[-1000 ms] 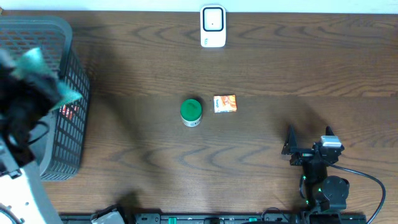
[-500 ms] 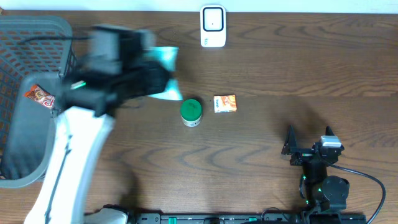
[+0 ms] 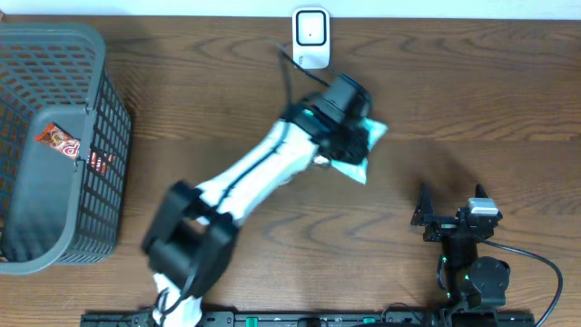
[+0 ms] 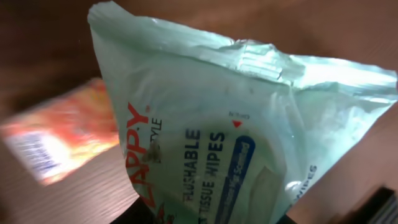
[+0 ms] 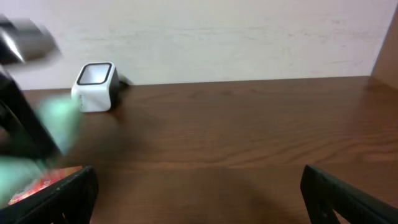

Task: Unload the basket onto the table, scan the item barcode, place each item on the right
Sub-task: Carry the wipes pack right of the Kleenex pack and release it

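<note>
pale green wipes pack [image 4: 249,124] fills ctr to 3 o'clock, tilted, red + blue print. blurred orange packet [image 4: 59,140] at 9 o'clock, partly behind pack. wood table [image 4: 37,50] at 11.

I log: left arm [image 3: 250,177] – white links, black joints | right arm [image 3: 472,263] – black, green lights, black cable [image 3: 556,268] | right gripper [image 5: 199,193] – black fingers

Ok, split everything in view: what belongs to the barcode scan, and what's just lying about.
For the job: wipes pack; barcode scanner.
Lying about: orange packet on the table; basket; snack packet inside it.
</note>
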